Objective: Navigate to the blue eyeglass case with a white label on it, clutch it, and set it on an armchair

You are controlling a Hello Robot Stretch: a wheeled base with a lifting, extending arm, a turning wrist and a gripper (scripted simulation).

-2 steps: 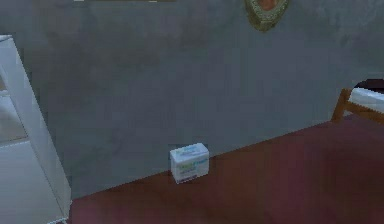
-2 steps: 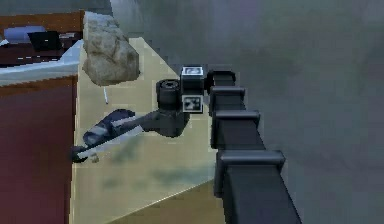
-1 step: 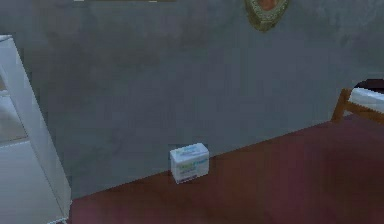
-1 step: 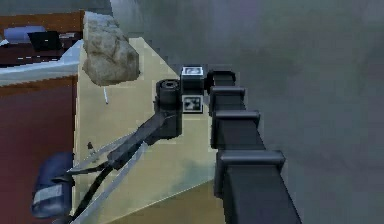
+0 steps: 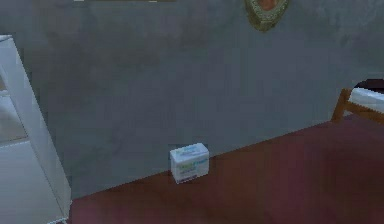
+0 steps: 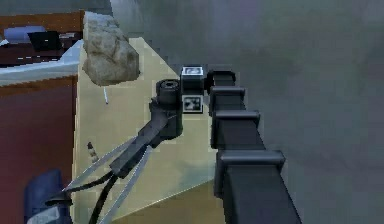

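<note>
Here, the arm (image 6: pixel 240 140) reaches across a tan bench (image 6: pixel 125 120), its hand (image 6: pixel 85 203) angled down toward a blue rounded object (image 6: pixel 42 195), probably the eyeglass case, at the near left by its fingertips, seemingly lined up for the grasp. The hand holds nothing.

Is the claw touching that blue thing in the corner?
Cannot tell. In the arm side view the claw reaches toward the blue thing, but neither contact nor a gap shows plainly.
</note>
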